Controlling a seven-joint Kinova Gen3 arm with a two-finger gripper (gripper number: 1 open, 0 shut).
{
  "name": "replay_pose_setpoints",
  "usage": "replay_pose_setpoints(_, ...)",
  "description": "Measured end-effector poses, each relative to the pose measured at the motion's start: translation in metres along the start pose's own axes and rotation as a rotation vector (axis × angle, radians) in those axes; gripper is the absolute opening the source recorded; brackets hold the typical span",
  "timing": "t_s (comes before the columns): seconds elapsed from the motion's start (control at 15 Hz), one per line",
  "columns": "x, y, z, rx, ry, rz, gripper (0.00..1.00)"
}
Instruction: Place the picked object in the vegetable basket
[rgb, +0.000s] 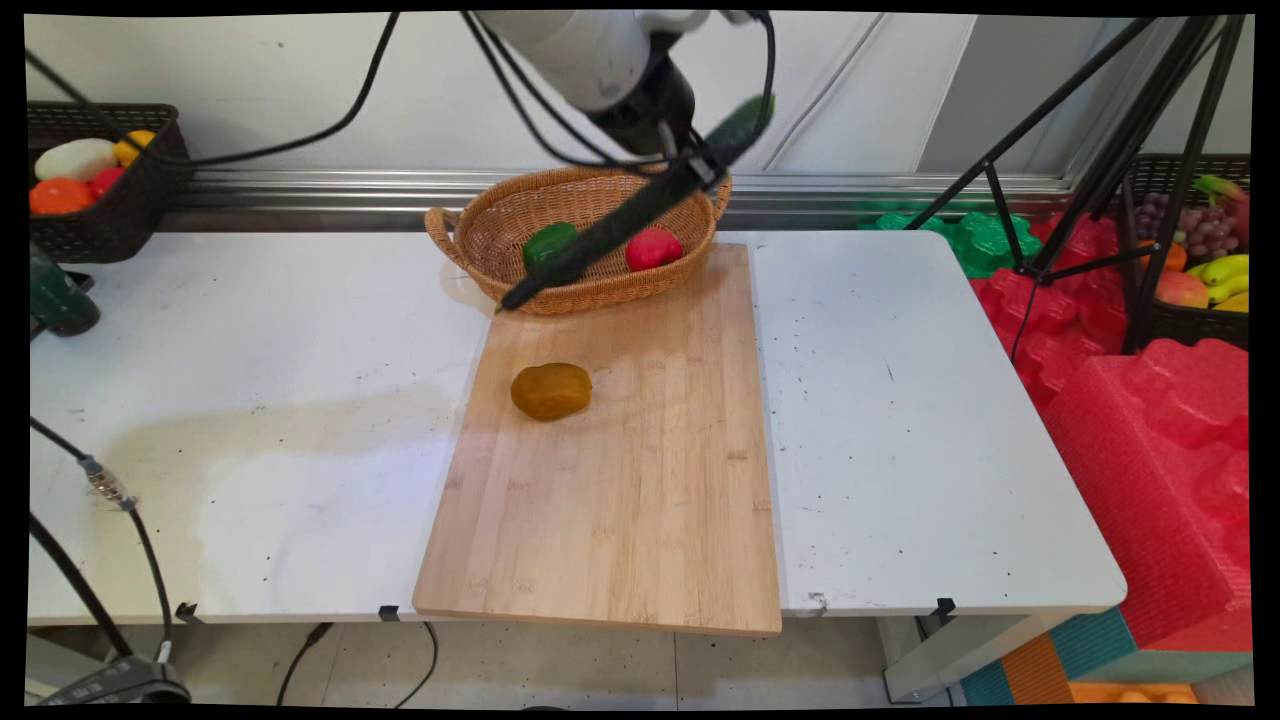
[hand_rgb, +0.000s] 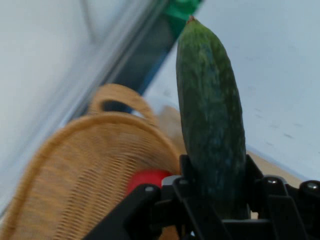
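Note:
My gripper (rgb: 700, 165) hangs over the right rim of a wicker basket (rgb: 600, 285) at the back of the table, shut on a long dark green cucumber (rgb: 738, 125). The cucumber slants from upper right down to lower left across the basket. Inside the basket lie a green pepper (rgb: 548, 243) and a red fruit (rgb: 653, 248). In the hand view the cucumber (hand_rgb: 212, 125) rises from between the jaws of the gripper (hand_rgb: 215, 200), with the basket (hand_rgb: 75, 170) and the red fruit (hand_rgb: 147, 179) beneath. A brown potato-like thing (rgb: 551, 390) rests on the wooden cutting board (rgb: 620, 500).
A black basket of fruit (rgb: 110, 215) stands at the back left, and a dark green object (rgb: 60, 295) sits at the table's left edge. Tripod legs (rgb: 1090, 160), red foam blocks (rgb: 1150, 440) and another fruit basket (rgb: 1190, 320) stand right of the table.

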Motion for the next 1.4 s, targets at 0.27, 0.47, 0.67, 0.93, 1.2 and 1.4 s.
replay_pose_setpoints(0.27, 0.016, -0.042, 0.03, 0.093, -0.019, -0.065, 0.0)
replay_pose_setpoints(0.47, 0.02, -0.065, 0.053, 0.133, -0.056, -0.096, 0.0)
replay_pose_setpoints(0.67, 0.021, -0.081, 0.078, 0.15, -0.101, -0.114, 0.0)
replay_pose_setpoints(0.93, 0.017, -0.095, 0.108, 0.151, -0.168, -0.125, 0.0)
replay_pose_setpoints(1.2, 0.01, -0.105, 0.133, 0.143, -0.234, -0.125, 0.0)
replay_pose_setpoints(1.4, 0.005, -0.108, 0.147, 0.137, -0.274, -0.124, 0.0)
